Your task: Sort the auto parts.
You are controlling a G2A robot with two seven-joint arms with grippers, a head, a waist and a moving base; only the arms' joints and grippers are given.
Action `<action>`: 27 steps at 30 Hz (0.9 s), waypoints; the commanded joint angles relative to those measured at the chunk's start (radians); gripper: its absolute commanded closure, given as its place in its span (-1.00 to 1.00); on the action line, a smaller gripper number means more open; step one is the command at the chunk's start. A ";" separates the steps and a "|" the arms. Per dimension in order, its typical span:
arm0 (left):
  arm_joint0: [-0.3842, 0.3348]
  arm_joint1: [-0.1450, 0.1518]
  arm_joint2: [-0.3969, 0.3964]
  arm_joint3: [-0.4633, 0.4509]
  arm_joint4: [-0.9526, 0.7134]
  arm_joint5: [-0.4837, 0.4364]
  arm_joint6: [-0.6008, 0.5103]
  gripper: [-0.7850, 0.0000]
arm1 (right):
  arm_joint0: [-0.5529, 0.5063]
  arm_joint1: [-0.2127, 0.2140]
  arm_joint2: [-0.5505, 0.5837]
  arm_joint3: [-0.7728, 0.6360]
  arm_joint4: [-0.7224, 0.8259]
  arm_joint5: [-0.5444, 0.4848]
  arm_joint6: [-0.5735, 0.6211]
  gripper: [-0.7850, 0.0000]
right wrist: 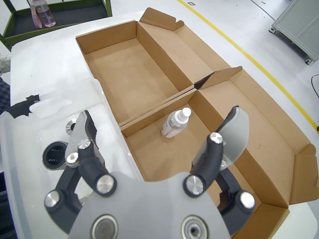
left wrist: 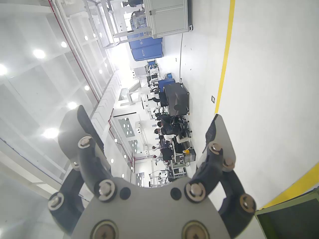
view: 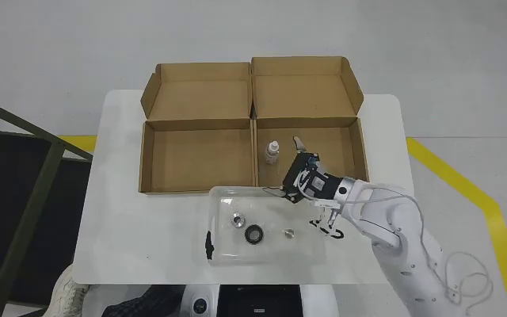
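Grey metal and black rubber: the fingers of my right gripper (right wrist: 160, 114) stand wide apart with nothing between them. I hang astride the edge where the clear plastic bin (right wrist: 109, 130) meets the nearer cardboard box (right wrist: 269, 130), with one finger over the bin and the other over the box.

Just ahead of my fingertips, on the floor of that box close to its far wall, is a small spray bottle (right wrist: 174, 123). It has a clear body and a white cap, it seems to stand upright, and it is not touching me. The gap between my fingers lines up with it.

Under the finger on the bin side lie the loose parts. A black ring (right wrist: 54, 155) sits closest, partly hidden by that finger. A metal bushing (right wrist: 70, 126) lies just past the ring. A small metal part (view: 289, 233) lies on the bin floor, apart from those two. The low wall of the box and the bin's rim run between the parts and the bottle. A strip of black tape (right wrist: 21, 106) sticks to the bin's rim on the side away from me.

Beyond the bottle's box, sharing a wall with it, is the second cardboard box (right wrist: 129, 75) with its lid flap open. Both boxes and the bin rest on the white table (right wrist: 49, 58). Past the table's edge a pink drinking bottle (right wrist: 41, 8) stands on a green cart (right wrist: 74, 6).

My left gripper (left wrist: 148, 115) is held away from the table and points out into the hall, with its fingers spread and holding nothing.
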 commanded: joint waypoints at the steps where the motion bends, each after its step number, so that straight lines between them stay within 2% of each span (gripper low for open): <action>1: 0.000 0.000 0.000 0.000 0.000 0.000 0.000 -1.00 | -0.027 0.007 0.015 -0.019 0.005 -0.036 0.015 -1.00; 19: 0.000 0.000 0.000 0.000 0.000 0.000 0.000 -1.00 | -0.248 0.055 0.124 -0.089 -0.048 -0.215 0.037 -1.00; 27: 0.000 0.000 0.000 0.000 0.000 0.000 0.000 -1.00 | -0.293 0.070 0.115 -0.086 -0.127 -0.273 0.037 -1.00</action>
